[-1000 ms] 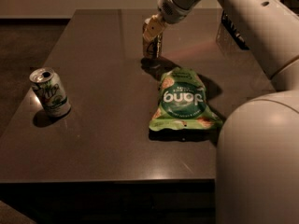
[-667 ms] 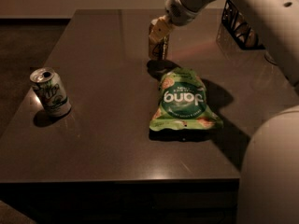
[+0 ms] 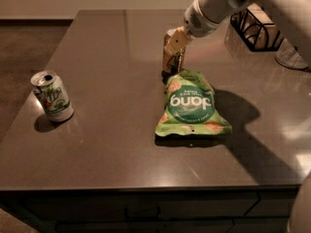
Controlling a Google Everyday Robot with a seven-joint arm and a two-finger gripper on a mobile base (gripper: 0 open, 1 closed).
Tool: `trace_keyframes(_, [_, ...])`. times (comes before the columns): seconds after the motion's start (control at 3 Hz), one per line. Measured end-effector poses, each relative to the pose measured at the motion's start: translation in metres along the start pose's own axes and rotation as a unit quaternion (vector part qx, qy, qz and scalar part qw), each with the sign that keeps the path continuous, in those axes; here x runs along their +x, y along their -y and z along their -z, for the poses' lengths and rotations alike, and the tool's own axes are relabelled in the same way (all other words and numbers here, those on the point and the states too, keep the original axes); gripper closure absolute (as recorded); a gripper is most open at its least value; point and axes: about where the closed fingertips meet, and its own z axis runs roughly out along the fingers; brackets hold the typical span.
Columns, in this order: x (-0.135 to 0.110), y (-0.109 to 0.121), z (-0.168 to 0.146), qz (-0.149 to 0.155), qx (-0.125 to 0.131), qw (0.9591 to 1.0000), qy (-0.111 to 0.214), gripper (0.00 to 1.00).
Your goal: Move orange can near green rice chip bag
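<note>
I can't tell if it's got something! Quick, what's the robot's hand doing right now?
Gripper: opening around the orange can, at the far edge of the green rice chip bag.

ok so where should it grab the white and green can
White and green can: grip its middle across the curved sides, from the right; it stands upright, alone. The claw is opening around the orange can behind the chip bag.

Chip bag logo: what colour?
Dark green with white lettering; camera view. The gripper is opening around the orange can behind the green rice chip bag.
</note>
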Motion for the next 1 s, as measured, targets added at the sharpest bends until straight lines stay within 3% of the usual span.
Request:
trace_keyframes(0.67, [0.034, 0.003, 0.010, -0.011, 0.005, 0.9998, -0.017, 0.37])
trace_keyframes(1.0, [0.034, 0.002, 0.008, -0.010, 0.003, 0.9998, -0.018, 0.15])
